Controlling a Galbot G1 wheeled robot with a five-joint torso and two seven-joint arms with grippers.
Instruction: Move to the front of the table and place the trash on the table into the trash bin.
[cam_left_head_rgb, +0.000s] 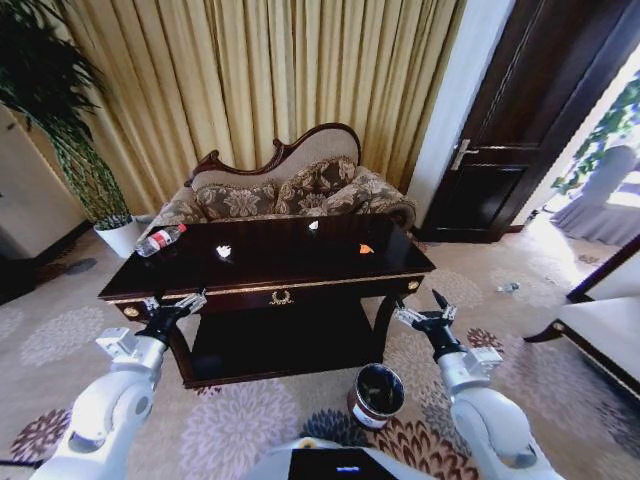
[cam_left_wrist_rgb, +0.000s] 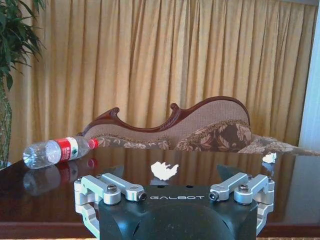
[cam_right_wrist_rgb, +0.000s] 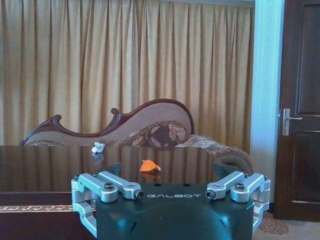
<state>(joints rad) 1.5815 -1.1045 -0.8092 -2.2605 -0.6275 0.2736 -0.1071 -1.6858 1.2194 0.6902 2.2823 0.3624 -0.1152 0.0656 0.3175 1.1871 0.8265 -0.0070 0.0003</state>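
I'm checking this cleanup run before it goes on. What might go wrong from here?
The bottle lies on its side near the table's left end, so a nudge from the left gripper might roll it off. The orange piece and white scraps look small and flat on glossy wood, likely hard to pinch. The trash bin sits on the floor near the right gripper; a low swing may tip it.

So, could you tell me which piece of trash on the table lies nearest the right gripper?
The tiny orange piece: it lies on the table's right side, nearest the right gripper.

Both arms forward, left claw (cam_left_head_rgb: 180, 306) and right claw (cam_left_head_rgb: 425, 312) agape.
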